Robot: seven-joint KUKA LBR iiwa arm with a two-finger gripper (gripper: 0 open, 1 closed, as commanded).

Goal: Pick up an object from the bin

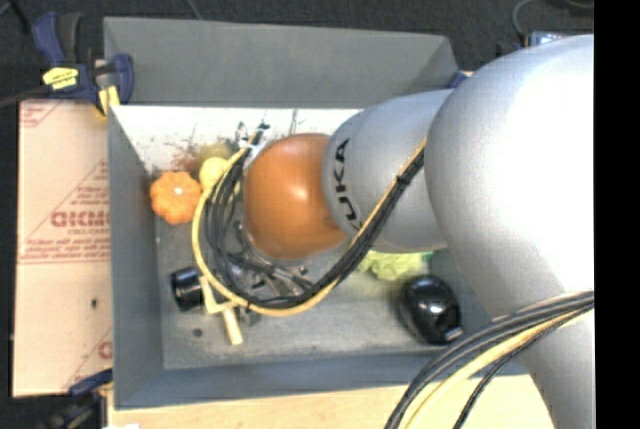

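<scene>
Cannot tell whether open or closed: gripper (255, 282) tucked under the cover and cables, left of centre in the frame, low over the bin floor. Nothing seen held there.

Filling the right half of the frame, a broad silver-grey robot arm (500, 167), reaching leftward, with the black letters "UKA" (340, 182) readable on its casing beside the cover.

Around it, a grey sheet-metal bin (280, 67) with sloping walls, spanning the middle of the frame.

At centre, a smooth orange dome-shaped cover (285, 197) on the wrist, ringed on its left and lower sides by looped black and cream cables (210, 227).

At lower right of the bin, a glossy black rounded lump (430, 309), well apart from the gripper. Just above it, a pale green crumpled piece (395, 265), partly hidden by the arm.

At left of the bin, a small orange ribbed pumpkin-shaped ball (175, 197), beside the cable loop. Upper right of that, touching the cables, a small yellow rounded thing (213, 172).

Nearest the gripper, at lower left, a short black cylinder (185, 287), just beside the cable loop.
</scene>
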